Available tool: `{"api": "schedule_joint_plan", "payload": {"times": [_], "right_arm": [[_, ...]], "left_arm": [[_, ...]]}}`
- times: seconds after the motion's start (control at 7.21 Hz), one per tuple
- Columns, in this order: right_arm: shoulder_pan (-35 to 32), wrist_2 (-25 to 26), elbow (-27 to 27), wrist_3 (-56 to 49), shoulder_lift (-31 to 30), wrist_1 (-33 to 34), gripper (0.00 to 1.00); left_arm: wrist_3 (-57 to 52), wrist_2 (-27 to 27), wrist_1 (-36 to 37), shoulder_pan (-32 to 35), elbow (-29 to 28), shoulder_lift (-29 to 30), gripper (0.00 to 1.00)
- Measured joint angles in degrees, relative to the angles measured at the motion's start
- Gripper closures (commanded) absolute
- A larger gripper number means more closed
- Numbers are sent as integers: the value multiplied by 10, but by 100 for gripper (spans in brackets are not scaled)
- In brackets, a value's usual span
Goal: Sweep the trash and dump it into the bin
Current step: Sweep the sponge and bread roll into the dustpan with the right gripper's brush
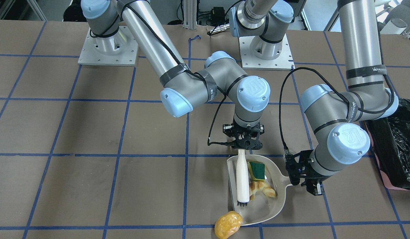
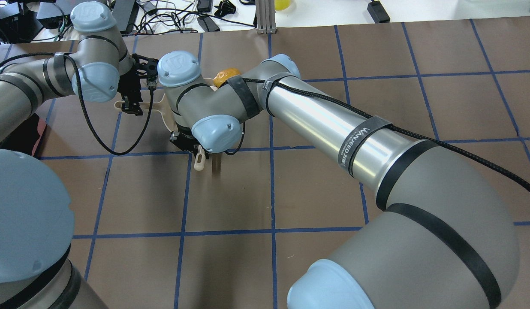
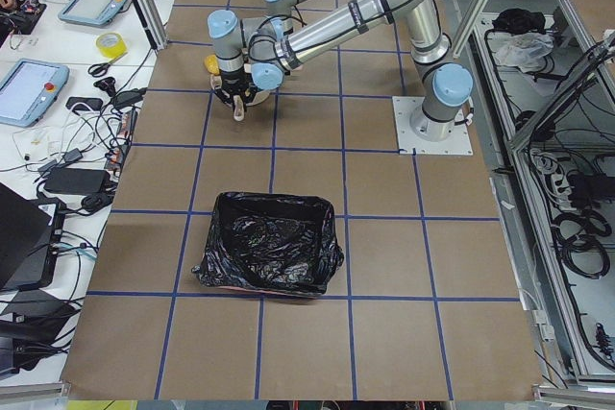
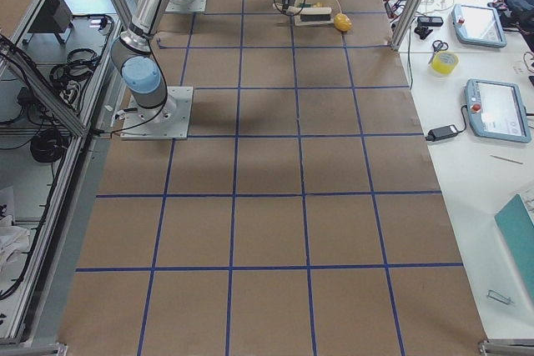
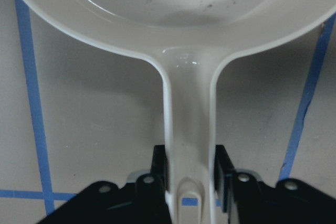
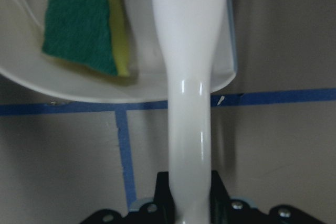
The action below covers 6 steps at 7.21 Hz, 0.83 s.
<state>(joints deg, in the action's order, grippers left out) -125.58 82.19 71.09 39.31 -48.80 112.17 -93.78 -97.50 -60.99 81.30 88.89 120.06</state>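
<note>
**A:** What is met first, at the left of the front-facing view?

**B:** The potato-like lump (image 1: 228, 225) is found on the table (image 1: 92, 186), outside the dustpan (image 1: 268, 207). It is set just beside the 6 o'clock end of the pan's open lip. Whether they touch cannot be told.

**A:** And the tool?

**B:** The brush (image 1: 242, 179) is clamped at its handle's end by the right gripper (image 1: 243, 144). Its long axis is laid from 12 to 6 o'clock along the pan's mouth, with the bristles at 6. The lump is placed near the bristles, at about 7 o'clock from them.

**A:** What is already gathered?

**B:** The sponge (image 1: 257, 169) and the croissant (image 1: 264, 190) are seen inside the pan. The pan's handle is pointed to 3 o'clock and is gripped tight by the left gripper (image 5: 190, 169).

**A:** And the bin (image 1: 395, 146)?

**B:** It is set well apart at 3 o'clock, on the left arm's side.

**A:** What is called for next?

**B:** Probably the bristles must be carried round to the lump's 9 o'clock side and drawn toward 3 o'clock. The brush arm is judged the nearer.
</note>
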Motion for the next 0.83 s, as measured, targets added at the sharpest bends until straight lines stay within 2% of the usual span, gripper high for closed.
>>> {"api": "schedule_joint_plan", "payload": {"times": [0.42,0.83], "right_arm": [[-21,-10,-9,42,-15,-8,100],[13,-3,-5,30,-44,-38,100]], "left_arm": [[-1,1,0,0,0,-1,96],[-2,1,0,-1,0,-1,96]]}}
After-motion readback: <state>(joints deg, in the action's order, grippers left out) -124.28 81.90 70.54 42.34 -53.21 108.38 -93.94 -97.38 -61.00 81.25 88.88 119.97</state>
